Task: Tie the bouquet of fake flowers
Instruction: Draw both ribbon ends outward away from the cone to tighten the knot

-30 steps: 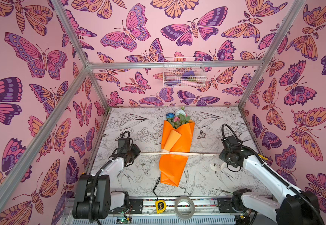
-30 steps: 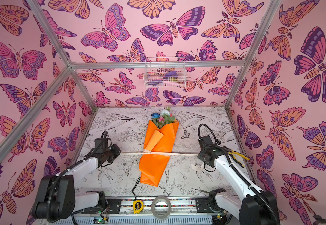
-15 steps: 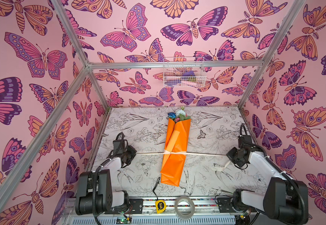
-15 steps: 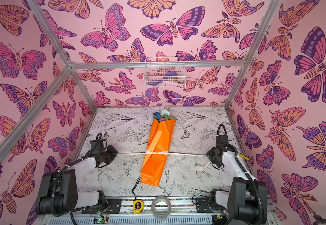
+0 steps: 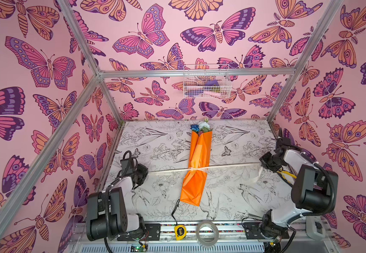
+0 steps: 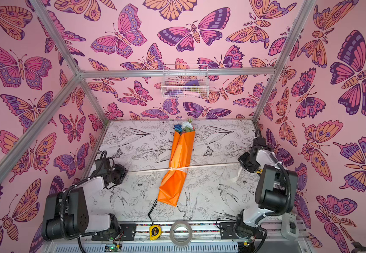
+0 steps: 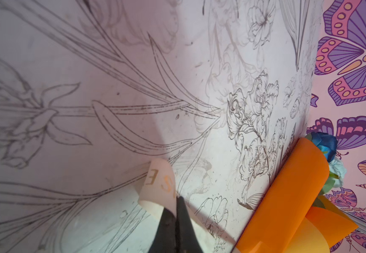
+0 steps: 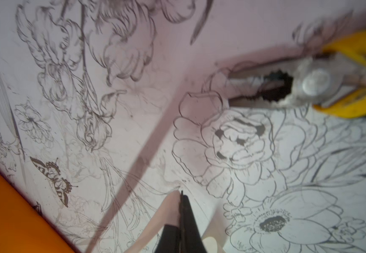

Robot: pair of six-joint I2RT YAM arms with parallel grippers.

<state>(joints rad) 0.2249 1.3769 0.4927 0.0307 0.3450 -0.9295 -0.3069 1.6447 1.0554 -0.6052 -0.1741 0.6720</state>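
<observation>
Revealing ribbon (image 7: 159,186) lettering by left fingers (image 7: 166,225), wrist-only.

- Cream ribbon (image 7: 159,186), lower middle of the left wrist view: gold letters "E S", seen reversed.
- Yellow tape measure (image 5: 180,230), bottom edge in both top views: "3" on its label.

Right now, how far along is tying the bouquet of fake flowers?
Done: the cream printed ribbon is wound around the middle of the bouquet of fake flowers in glossy orange wrapping paper and cinched into a small knot. In hand: the left pincer and right pincer are each shut on a ribbon end, the ribbon stretched straight between them. Left: probably a second knot or bow, then letting go.
</observation>
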